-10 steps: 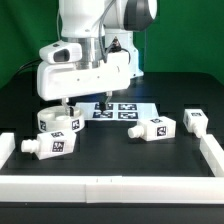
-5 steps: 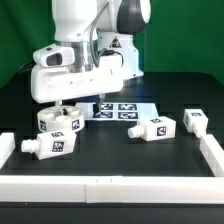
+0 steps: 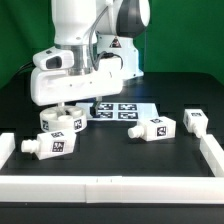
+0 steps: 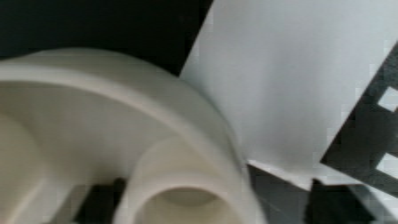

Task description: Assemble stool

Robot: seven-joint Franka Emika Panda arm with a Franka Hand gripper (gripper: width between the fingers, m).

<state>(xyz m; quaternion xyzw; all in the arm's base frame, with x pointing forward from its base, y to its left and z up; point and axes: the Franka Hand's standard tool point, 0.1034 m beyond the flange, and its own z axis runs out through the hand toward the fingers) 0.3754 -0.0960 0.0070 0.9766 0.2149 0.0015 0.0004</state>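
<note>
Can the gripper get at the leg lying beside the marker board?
Probably yes: that leg lies alone, with nothing over or against it. The gripper, low over the seat, must lift first.

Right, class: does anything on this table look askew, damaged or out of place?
Nothing looks damaged or spilled. The three legs lie scattered, not yet fitted to the seat, as expected mid-assembly.

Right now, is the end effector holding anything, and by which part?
Cannot tell. The end effector sits low over the stool seat, but no view shows a closed grip.
</note>
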